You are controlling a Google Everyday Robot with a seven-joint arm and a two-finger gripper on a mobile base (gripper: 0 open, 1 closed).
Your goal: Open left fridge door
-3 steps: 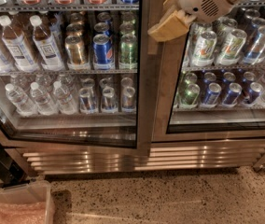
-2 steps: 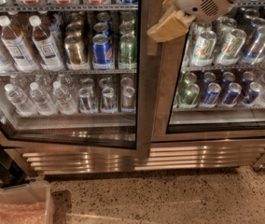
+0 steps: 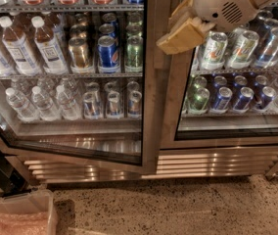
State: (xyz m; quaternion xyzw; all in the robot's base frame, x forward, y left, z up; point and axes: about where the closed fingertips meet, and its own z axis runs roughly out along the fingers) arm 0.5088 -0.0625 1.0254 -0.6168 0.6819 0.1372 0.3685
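- Camera view: gripper [image 3: 175, 31] at upper right, on a white arm, against the steel upright where the two doors meet
- Grip state: part open; cannot tell whether it clasps the frame
- left fridge door [image 3: 75, 77] fills the left half; its bottom edge slants off the cabinet base, slightly ajar
- right door [image 3: 237, 131] sits flush
- Clear plastic bin [image 3: 19, 214] on floor, lower left

Left fridge door [image 3: 150, 106] ajar beside hand [image 3: 178, 35]
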